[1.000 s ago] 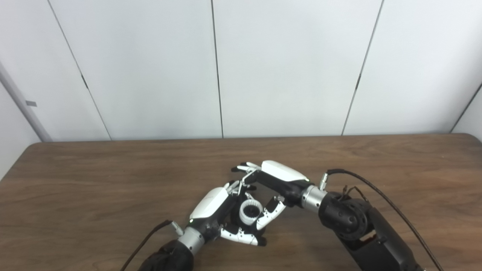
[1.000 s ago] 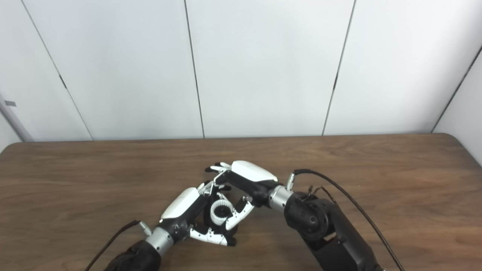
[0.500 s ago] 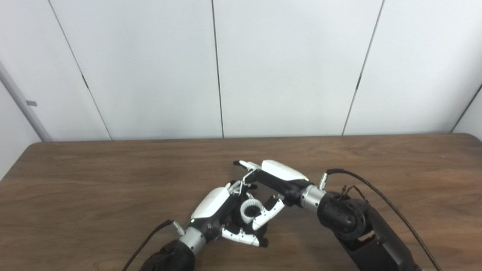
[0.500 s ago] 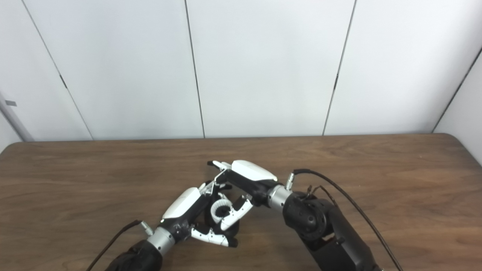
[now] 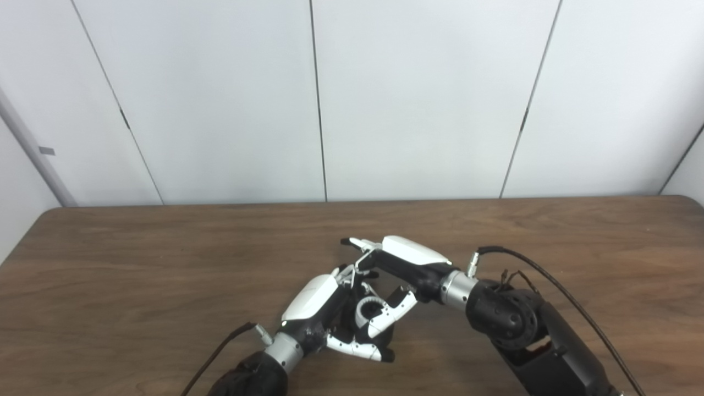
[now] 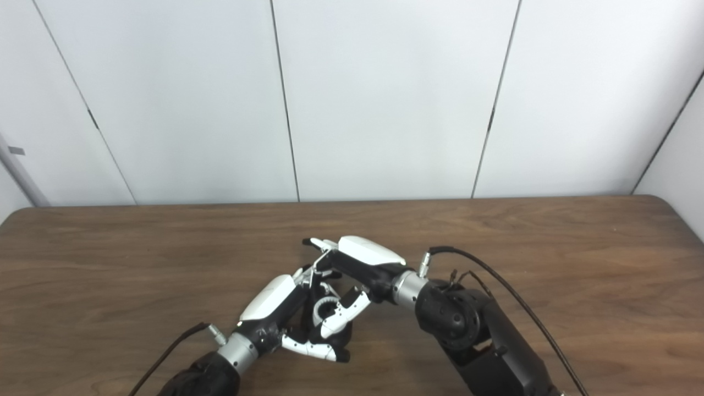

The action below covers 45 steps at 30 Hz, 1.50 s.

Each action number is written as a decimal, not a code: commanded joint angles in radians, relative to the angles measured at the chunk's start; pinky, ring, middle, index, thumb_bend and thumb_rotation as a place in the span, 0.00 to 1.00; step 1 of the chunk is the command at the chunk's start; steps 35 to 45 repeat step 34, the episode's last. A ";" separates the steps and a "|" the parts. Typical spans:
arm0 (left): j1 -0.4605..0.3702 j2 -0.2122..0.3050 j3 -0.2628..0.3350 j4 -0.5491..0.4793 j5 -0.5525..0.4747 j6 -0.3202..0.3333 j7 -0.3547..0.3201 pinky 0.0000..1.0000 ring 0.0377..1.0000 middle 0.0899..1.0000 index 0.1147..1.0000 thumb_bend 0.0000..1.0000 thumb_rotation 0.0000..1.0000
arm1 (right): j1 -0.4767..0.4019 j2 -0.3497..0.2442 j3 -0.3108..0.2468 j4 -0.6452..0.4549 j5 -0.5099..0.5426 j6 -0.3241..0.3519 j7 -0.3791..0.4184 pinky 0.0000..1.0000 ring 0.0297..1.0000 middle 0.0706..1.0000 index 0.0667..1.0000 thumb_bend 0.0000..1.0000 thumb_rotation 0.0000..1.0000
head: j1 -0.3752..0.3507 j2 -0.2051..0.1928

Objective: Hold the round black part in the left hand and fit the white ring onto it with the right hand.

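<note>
Both hands meet low over the brown wooden surface (image 5: 165,264), close to its near edge. The left hand (image 5: 322,308) comes up from the bottom left with its white back turned upward and its fingers curled around the round black part (image 5: 352,324), which sits in the hollow of its palm; most of that part is hidden by the fingers, so only dark slivers of it show beside the thumb (image 5: 355,347). The thumb stretches out along the underside, towards the right.

The right hand (image 5: 393,275) reaches in from the right and lies just above and beyond the left one, its back also facing up. Its upper fingers (image 5: 357,243) are stretched out straight and point away to the left, past the left hand's fingertips. Its thumb and a lower finger are bent down and pinch the white ring (image 6: 325,306), holding it against the black part right in front of the left palm. The ring shows a ribbed inner wall and tilts its opening upward. Whether it is fully seated on the black part cannot be told.

A black cable (image 5: 555,286) arcs from the right wrist, and another trails from the left wrist.
</note>
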<state>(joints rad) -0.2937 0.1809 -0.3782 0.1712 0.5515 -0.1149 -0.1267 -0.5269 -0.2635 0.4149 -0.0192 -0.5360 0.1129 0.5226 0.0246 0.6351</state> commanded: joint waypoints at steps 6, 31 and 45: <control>-0.011 0.000 -0.001 0.001 0.000 0.019 -0.018 1.00 1.00 0.90 0.42 0.52 0.04 | -0.036 0.006 -0.009 -0.035 0.022 -0.006 0.001 0.99 1.00 1.00 0.84 1.00 0.42 | -0.002 -0.004; -0.027 0.010 0.017 0.063 -0.011 -0.006 -0.009 1.00 1.00 0.90 0.41 0.52 0.05 | 0.279 -0.140 -0.511 -0.346 0.419 0.004 -0.125 0.91 1.00 1.00 0.99 1.00 0.73 | -0.020 -0.035; -0.026 0.012 0.019 0.063 -0.011 -0.006 -0.008 1.00 1.00 0.90 0.41 0.52 0.04 | 0.385 -0.128 -0.565 -0.334 0.451 -0.014 -0.176 0.89 1.00 1.00 0.99 1.00 0.75 | -0.022 -0.037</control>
